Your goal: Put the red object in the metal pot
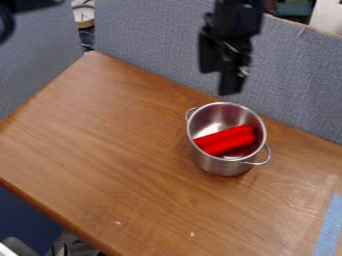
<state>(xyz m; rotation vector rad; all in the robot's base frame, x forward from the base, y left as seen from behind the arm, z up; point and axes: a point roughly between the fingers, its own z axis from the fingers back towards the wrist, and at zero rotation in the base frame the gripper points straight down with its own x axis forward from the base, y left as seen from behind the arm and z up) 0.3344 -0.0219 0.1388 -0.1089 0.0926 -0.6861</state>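
Red block in the pot

The red block (225, 140) lies inside the metal pot (226, 138) on the table (120, 150); the tool (230, 88), released, hovers nearby.

We see the red object (225, 141), bright and elongated with rounded ends, lying inside the metal pot (223, 163), tilted with its upper end toward two o'clock and its lower end toward eight. We find the pot upright and open, round, shiny silver, its loop handles at about eleven and four o'clock.
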